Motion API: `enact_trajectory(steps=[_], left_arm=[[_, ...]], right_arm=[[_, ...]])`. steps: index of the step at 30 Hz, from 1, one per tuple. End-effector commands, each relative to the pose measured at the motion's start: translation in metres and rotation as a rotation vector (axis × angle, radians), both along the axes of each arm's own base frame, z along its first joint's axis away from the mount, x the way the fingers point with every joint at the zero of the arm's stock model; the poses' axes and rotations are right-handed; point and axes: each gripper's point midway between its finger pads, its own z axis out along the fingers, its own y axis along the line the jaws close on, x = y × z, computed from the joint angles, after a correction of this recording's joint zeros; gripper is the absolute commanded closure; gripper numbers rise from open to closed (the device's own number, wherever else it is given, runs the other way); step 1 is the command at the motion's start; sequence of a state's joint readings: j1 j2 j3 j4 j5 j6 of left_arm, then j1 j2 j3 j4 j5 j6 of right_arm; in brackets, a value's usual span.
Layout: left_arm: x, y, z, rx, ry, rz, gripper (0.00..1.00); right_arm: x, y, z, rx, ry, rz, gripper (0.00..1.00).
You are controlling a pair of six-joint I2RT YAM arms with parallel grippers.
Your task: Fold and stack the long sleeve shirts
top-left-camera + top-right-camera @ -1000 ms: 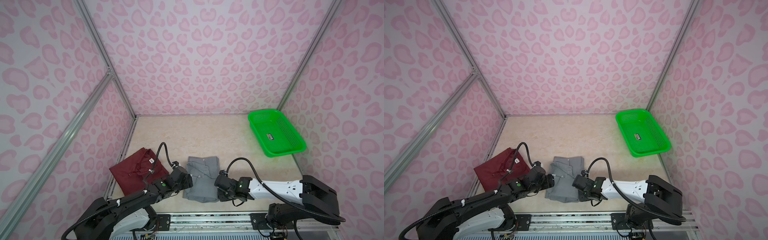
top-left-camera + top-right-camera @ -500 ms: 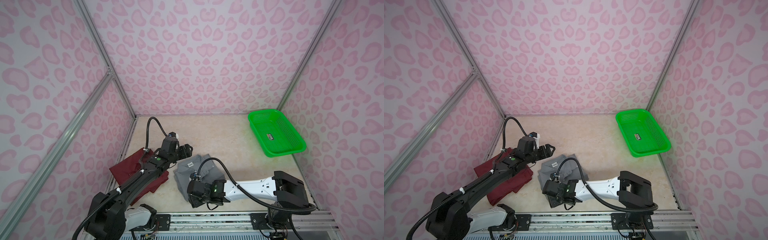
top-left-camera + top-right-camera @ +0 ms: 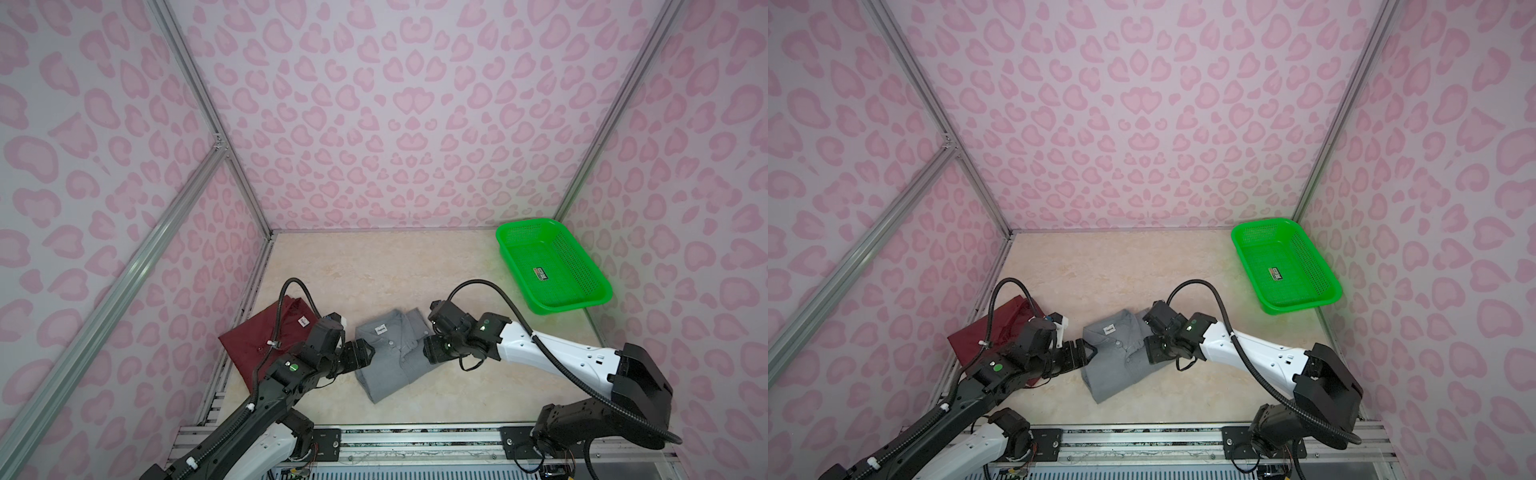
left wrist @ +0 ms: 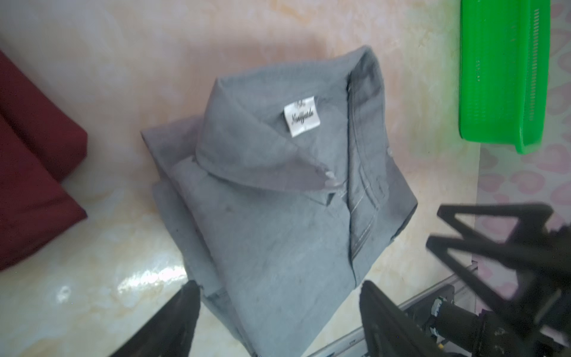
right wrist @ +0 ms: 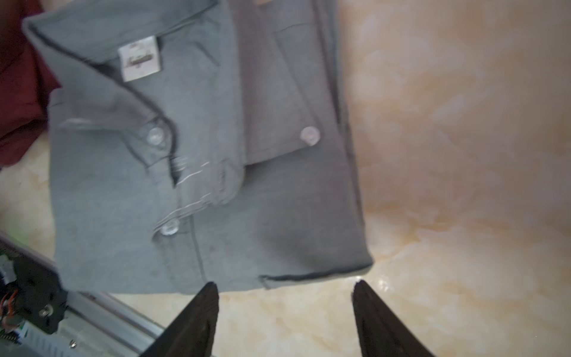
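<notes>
Grey collared button-up shirt (image 3: 395, 365) lies folded near the front of the beige marbled surface (image 3: 374, 266), a little apart from the folded dark maroon shirt (image 3: 249, 345) by the left wall. Left fingers (image 4: 185, 315) and right fingers (image 5: 197, 318) flank it, both spread, pinching nothing. My guess: lining up to work on it where it lies. Pink heart-print walls (image 3: 374, 124) all round, bright green perforated plastic basket (image 3: 524, 224) far right.

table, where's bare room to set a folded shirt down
Bare: the back strip of table between grey shirt and rear wall, left of the green basket. Crowded: front left, around the maroon shirt.
</notes>
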State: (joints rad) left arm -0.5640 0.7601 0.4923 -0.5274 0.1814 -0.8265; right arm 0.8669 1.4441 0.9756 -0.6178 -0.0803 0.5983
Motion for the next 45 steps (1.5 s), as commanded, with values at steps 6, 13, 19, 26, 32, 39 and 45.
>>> enact_trajectory(steps=[6,13,19,26,32,39,45], left_arm=[[-0.023,-0.006,-0.037,-0.043,0.061,0.066,0.45],[-0.048,0.015,-0.093,0.07,0.164,0.099,0.81],[-0.048,0.023,-0.104,0.112,0.165,0.102,0.72],[-0.02,0.032,-0.078,0.174,0.103,0.059,0.56],[-0.025,0.031,-0.063,0.103,0.078,0.093,0.34],[-0.014,0.009,-0.024,-0.025,-0.054,0.014,0.03],[-0.021,-0.004,-0.046,-0.01,0.031,-0.061,0.02]], right_arm=[[0.002,0.018,-0.053,0.005,0.1,0.084,0.43],[-0.021,0.001,-0.092,-0.157,0.129,0.036,0.47],[-0.053,0.001,-0.079,-0.05,0.155,0.014,0.46],[-0.076,0.001,-0.048,0.082,0.148,-0.019,0.37],[-0.052,-0.04,-0.026,0.12,0.071,-0.128,0.27],[-0.028,-0.034,-0.012,0.337,0.013,-0.1,0.19],[-0.023,-0.021,-0.039,0.311,0.077,-0.053,0.21]])
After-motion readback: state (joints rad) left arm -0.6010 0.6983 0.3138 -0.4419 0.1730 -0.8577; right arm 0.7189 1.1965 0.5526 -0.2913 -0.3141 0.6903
